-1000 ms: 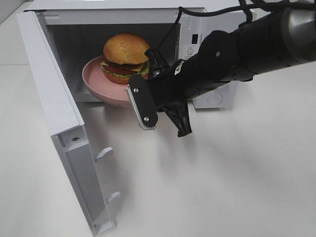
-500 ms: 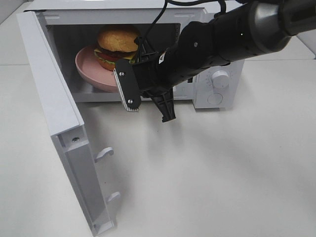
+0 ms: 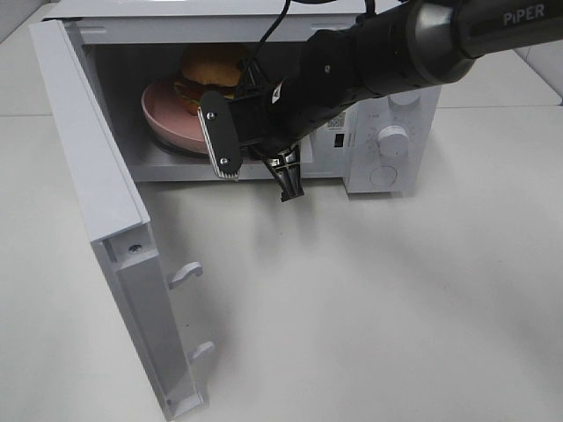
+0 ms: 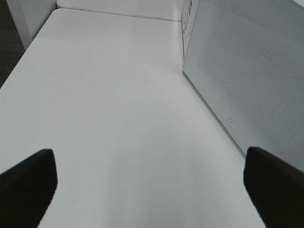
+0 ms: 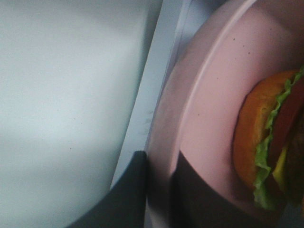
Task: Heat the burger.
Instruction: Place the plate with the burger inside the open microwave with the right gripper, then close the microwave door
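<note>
The right gripper is pinching the plate carrying the burger inside the microwave; the left gripper is hanging spread nearby.

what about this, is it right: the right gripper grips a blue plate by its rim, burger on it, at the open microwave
Not quite: the plate is pink, not blue, as the right wrist view shows. The rest holds: the right gripper is shut on its rim, the burger sits on it, and the microwave has its door open.
</note>
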You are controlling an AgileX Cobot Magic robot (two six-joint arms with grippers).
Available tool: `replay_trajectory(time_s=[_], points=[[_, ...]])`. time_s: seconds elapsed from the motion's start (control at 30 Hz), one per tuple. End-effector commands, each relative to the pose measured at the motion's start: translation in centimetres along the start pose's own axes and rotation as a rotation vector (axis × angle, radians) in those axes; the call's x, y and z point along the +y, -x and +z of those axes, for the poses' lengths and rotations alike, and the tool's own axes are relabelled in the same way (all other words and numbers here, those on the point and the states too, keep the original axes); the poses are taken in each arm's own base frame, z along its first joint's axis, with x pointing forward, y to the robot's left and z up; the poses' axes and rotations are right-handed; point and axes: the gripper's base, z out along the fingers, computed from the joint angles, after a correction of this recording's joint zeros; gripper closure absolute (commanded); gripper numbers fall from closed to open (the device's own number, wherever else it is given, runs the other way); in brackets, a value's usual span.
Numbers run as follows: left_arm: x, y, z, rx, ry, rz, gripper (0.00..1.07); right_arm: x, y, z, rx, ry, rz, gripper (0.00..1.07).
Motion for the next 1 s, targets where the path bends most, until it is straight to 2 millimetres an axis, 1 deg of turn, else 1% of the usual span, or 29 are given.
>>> replay_trajectory(time_s=[0.03, 0.1, 0.23, 0.3, 0.33, 0.4, 0.43, 0.47, 0.5, 0.53, 0.57, 0.6, 0.63, 0.67, 0.7, 0.73, 0.77, 0.9, 1.0], points=[[-0.05, 0.04, -0.14, -0.028, -0.005, -0.003, 0.07, -1.74, -0.09, -0.51, 0.008, -0.072, -0.006, 1.06], [-0.05, 0.04, -0.14, -0.028, -0.005, -0.003, 0.07, -2.08, -0.13, 0.06, 0.016, -0.056, 0.032, 1.05], [-0.05, 0.04, -0.14, -0.028, -0.005, -0.003, 0.07, -2.45, -0.11, 0.3, 0.016, -0.064, 0.05, 1.03], [-0.05, 0.04, -0.14, -0.028, -0.005, -0.003, 0.07, -2.58, -0.1, 0.26, 0.015, -0.071, 0.047, 1.01], [-0.05, 0.04, -0.14, -0.028, -0.005, -0.003, 0.07, -2.59, -0.12, 0.26, 0.017, -0.072, 0.041, 0.98], [-0.05, 0.04, -0.14, -0.028, -0.005, -0.003, 0.07, -2.58, -0.13, 0.26, 0.019, -0.071, 0.036, 0.96], [-0.05, 0.04, -0.14, -0.028, -0.005, -0.003, 0.07, -2.55, -0.17, 0.26, 0.024, -0.068, 0.026, 0.92], [-0.05, 0.04, -0.14, -0.028, -0.005, -0.003, 0.07, -2.55, -0.17, 0.26, 0.024, -0.068, 0.026, 0.92], [-0.05, 0.04, -0.14, -0.028, -0.005, -0.003, 0.07, -2.55, -0.17, 0.26, 0.024, -0.068, 0.026, 0.86], [-0.05, 0.04, -0.14, -0.028, -0.005, -0.003, 0.07, -2.55, -0.17, 0.26, 0.024, -0.068, 0.026, 0.86], [-0.05, 0.04, -0.14, -0.028, -0.005, -0.003, 0.07, -2.55, -0.17, 0.26, 0.024, -0.068, 0.026, 0.82], [-0.05, 0.04, -0.14, -0.028, -0.005, -0.003, 0.07, -2.54, -0.13, 0.26, 0.024, -0.067, 0.027, 0.76], [-0.05, 0.04, -0.14, -0.028, -0.005, -0.003, 0.07, -2.54, -0.13, 0.26, 0.024, -0.067, 0.027, 0.76], [-0.05, 0.04, -0.14, -0.028, -0.005, -0.003, 0.07, -2.48, -0.14, 0.26, 0.025, -0.06, 0.027, 0.71], [-0.05, 0.04, -0.14, -0.028, -0.005, -0.003, 0.07, -2.39, -0.15, 0.27, 0.026, -0.05, 0.027, 0.69], [-0.05, 0.04, -0.14, -0.028, -0.005, -0.003, 0.07, -2.39, -0.15, 0.27, 0.026, -0.05, 0.027, 0.69], [-0.05, 0.04, -0.14, -0.028, -0.005, -0.003, 0.07, -2.23, -0.17, 0.23, 0.029, -0.031, 0.028, 0.66], [-0.05, 0.04, -0.14, -0.028, -0.005, -0.003, 0.07, -2.09, -0.19, 0.11, 0.031, -0.014, 0.042, 0.65], [-0.05, 0.04, -0.14, -0.028, -0.005, -0.003, 0.07, -1.63, -0.12, -0.61, 0.027, -0.034, 0.058, 0.65]])
